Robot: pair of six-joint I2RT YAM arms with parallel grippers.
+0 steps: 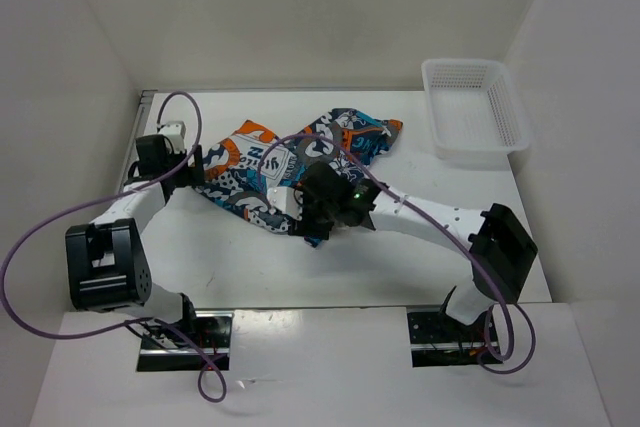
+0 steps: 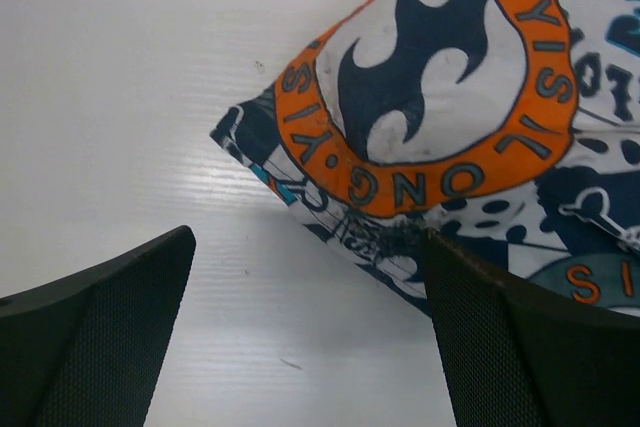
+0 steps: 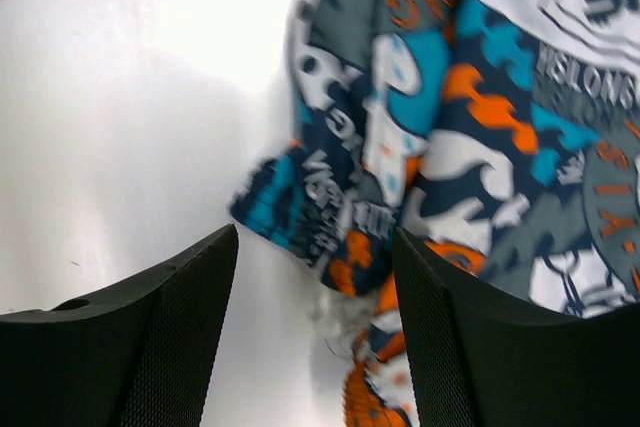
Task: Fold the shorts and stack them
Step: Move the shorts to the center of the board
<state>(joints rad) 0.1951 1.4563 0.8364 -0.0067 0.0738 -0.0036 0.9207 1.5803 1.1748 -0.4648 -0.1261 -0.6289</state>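
Lying crumpled on the bench (image 1: 250, 267), the shorts (image 1: 260, 162) want low, square pinches: left hand (image 2: 308, 237) gapes wide, empty, right hand is closing, both poised at the fabric's edges.

Here are the shorts (image 1: 285, 162), unfolded and rumpled, sprawling across the middle of the top view from centre-left up toward the upper right, lying on the white surface. It's a busy cartoon print: teal, orange, navy, white, touches of grey. In the left wrist view one corner pokes in from the upper right, flashing an orange ring emblem (image 2: 430, 77) around a navy wave on white. In the right wrist view a bunched, slightly blurred edge fills the right half.
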